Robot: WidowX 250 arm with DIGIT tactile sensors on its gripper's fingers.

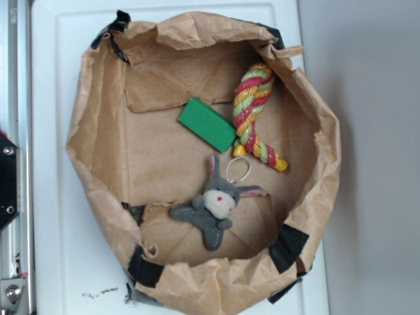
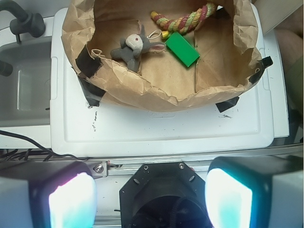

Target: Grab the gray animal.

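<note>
In the wrist view the gripper (image 2: 151, 199) sits nearest, its two glowing fingers (image 2: 71, 202) spread wide with nothing between them, hanging over the front edge of the white counter (image 2: 156, 133) and well apart from everything on it. To one side of the counter there is a sink (image 2: 23, 85) with a dark faucet (image 2: 21, 19). Beyond the bare stretch of counter stands a crumpled brown paper bag (image 2: 156, 97), rolled down into a low open bowl and fixed with strips of black tape (image 2: 88, 61). Just inside its near wall lies the gray animal (image 1: 213, 207), flat on the bag floor with its cream face up, limbs spread, ears pointing away, and a white cord loop (image 1: 239, 169) by its head. Just past it lies a green block (image 1: 207, 123), and beside that, against the far wall, a braided rope toy (image 1: 254, 111) in red, yellow and green, one end near the cord loop.
</note>
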